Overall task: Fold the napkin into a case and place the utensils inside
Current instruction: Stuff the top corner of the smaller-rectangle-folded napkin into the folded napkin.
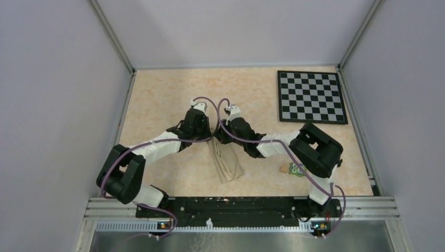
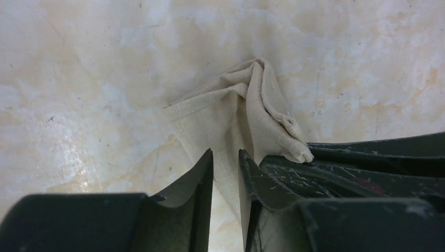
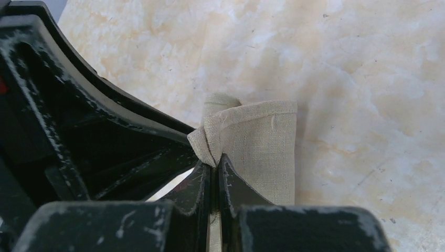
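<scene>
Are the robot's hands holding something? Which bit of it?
The right gripper pinches the napkin by a bunched fold at one end. The left gripper has cloth between its fingers, but whether it grips cannot be told.

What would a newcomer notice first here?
Both arms meet mid-table over the far end of the folded napkin. The right gripper is pinched shut on a cloth corner, and the left gripper has its jaws slightly apart over the cloth. A chessboard lies far right.

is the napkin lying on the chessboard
No, the napkin lies on bare tabletop at centre, well apart from the chessboard at far right.
</scene>
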Action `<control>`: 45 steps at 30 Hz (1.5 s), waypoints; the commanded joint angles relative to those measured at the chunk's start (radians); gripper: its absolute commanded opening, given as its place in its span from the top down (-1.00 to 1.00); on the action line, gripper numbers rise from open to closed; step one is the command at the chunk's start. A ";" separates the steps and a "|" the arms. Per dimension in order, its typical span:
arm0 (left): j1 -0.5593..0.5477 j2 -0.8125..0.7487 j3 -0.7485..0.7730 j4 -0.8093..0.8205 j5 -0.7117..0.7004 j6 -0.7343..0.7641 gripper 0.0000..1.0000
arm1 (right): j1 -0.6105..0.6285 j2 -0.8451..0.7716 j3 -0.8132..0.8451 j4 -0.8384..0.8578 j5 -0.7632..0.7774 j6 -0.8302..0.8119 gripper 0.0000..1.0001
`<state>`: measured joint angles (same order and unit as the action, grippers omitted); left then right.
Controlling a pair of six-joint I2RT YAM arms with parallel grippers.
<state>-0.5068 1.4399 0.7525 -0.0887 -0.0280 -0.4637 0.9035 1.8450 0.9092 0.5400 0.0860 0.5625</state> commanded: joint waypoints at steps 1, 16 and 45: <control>-0.019 0.050 0.038 0.065 -0.122 0.079 0.39 | -0.009 -0.055 -0.005 0.060 -0.023 0.018 1.00; -0.090 0.133 0.100 0.035 -0.194 0.119 0.22 | -0.012 -0.043 -0.006 0.067 -0.040 0.028 1.00; -0.106 0.006 0.030 0.122 -0.163 0.082 1.00 | -0.001 0.077 0.102 -0.129 -0.150 0.021 1.00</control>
<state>-0.6086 1.5120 0.8024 -0.0502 -0.2253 -0.3714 0.8894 1.8771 0.9478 0.4400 -0.0326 0.5865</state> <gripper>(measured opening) 0.004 0.022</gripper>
